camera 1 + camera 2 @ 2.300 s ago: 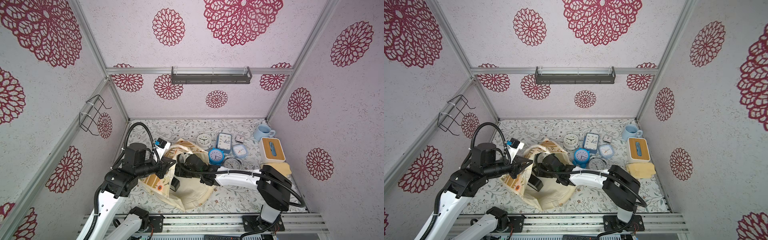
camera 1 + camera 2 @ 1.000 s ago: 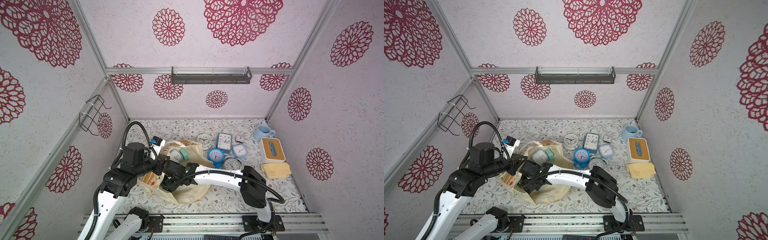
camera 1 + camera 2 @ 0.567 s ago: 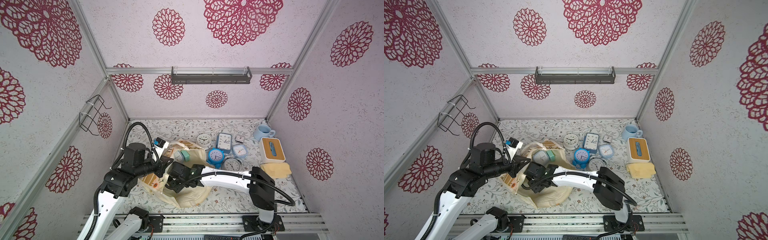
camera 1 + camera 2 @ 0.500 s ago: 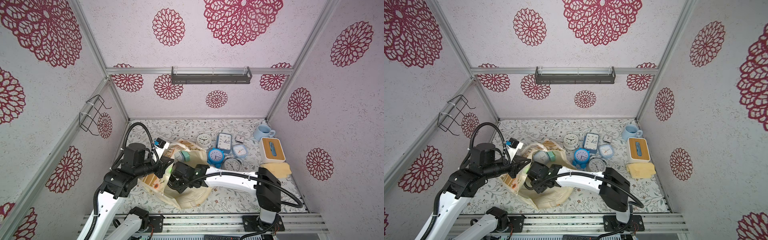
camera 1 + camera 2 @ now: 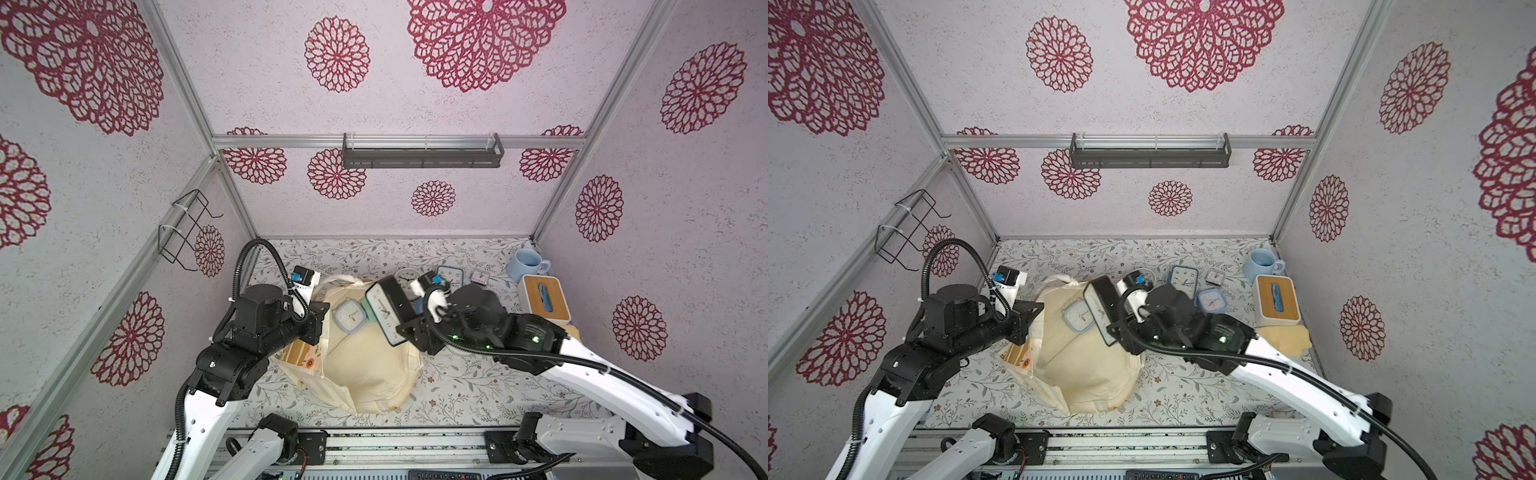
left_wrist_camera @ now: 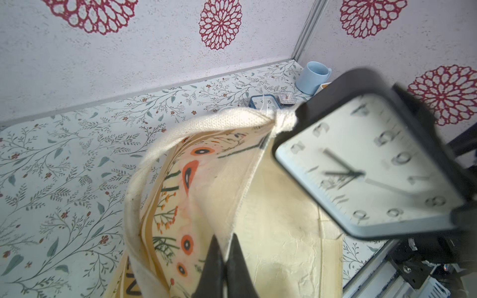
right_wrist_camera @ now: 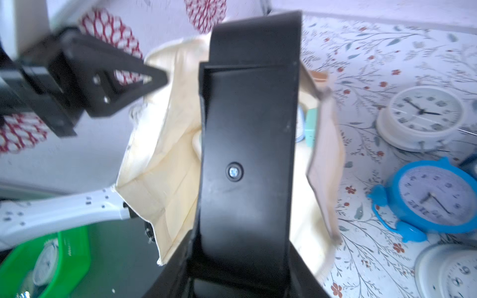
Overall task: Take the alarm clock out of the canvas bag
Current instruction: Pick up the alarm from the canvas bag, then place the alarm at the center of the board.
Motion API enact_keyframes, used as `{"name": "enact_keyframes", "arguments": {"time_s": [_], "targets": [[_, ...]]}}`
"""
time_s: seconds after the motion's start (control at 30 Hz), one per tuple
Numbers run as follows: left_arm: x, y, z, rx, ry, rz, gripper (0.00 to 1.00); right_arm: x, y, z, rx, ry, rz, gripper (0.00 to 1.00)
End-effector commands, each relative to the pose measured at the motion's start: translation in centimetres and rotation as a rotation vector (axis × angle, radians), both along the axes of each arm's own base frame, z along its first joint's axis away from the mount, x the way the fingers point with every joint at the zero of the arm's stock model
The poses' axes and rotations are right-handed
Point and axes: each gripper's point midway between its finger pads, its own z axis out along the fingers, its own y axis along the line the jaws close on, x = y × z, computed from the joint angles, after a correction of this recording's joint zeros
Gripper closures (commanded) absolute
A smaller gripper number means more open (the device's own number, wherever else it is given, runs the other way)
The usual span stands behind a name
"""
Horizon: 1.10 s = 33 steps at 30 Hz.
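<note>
The right gripper (image 5: 409, 330) clamps the near end of the black-cased alarm clock (image 5: 384, 309), which is in the air above the mouth of the canvas bag (image 5: 370, 365). The clock stands on edge, its long side running front to back and its white face turned toward the left arm. The left gripper (image 6: 224, 249) is pinched tight on the bag's rim.

8+ clocks (image 5: 1183, 280); 1 bag (image 5: 1096, 374); 1 mug (image 5: 1262, 264)

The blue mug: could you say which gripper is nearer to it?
Right. The right gripper holds the black alarm clock mid-table; the left gripper pinches the canvas bag, farther from the mug.
</note>
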Motion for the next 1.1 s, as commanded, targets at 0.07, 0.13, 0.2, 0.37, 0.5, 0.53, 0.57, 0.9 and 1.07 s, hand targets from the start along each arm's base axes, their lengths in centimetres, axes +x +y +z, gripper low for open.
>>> {"name": "enact_keyframes", "arguments": {"time_s": [0.07, 0.13, 0.2, 0.37, 0.5, 0.53, 0.57, 0.9, 1.07], "targets": [[0.4, 0.3, 2.7, -0.05, -0.081, 0.042, 1.0, 5.1, -9.3, -2.1, 0.01, 0.129, -0.41, 0.77], [0.4, 0.4, 2.7, -0.053, -0.092, 0.045, 1.0, 5.6, -12.2, -4.6, -0.03, 0.195, -0.512, 0.77], [0.3, 0.4, 2.8, -0.052, -0.103, 0.041, 1.0, 5.7, -14.7, -6.8, -0.061, 0.241, -0.599, 0.77], [0.0, 0.3, 3.4, -0.054, -0.123, 0.028, 1.0, 4.8, -19.6, -12.2, -0.143, 0.343, -0.765, 0.77], [-0.3, 0.1, 3.8, -0.064, -0.137, 0.011, 1.0, 3.8, -22.1, -16.7, -0.224, 0.412, -0.846, 0.77], [-0.3, 0.1, 3.7, -0.067, -0.136, 0.011, 1.0, 3.9, -22.5, -17.3, -0.226, 0.414, -0.857, 0.77], [-0.3, 0.1, 3.6, -0.07, -0.135, 0.009, 1.0, 4.0, -22.7, -17.7, -0.225, 0.409, -0.865, 0.77], [-0.1, -0.7, 3.7, -0.111, -0.135, -0.019, 1.0, 6.7, -20.4, -20.0, -0.078, 0.359, -0.725, 0.74], [0.0, -1.0, 3.4, -0.123, -0.131, -0.023, 1.0, 4.6, -22.8, -22.6, -0.137, 0.471, -0.849, 0.62]]}}
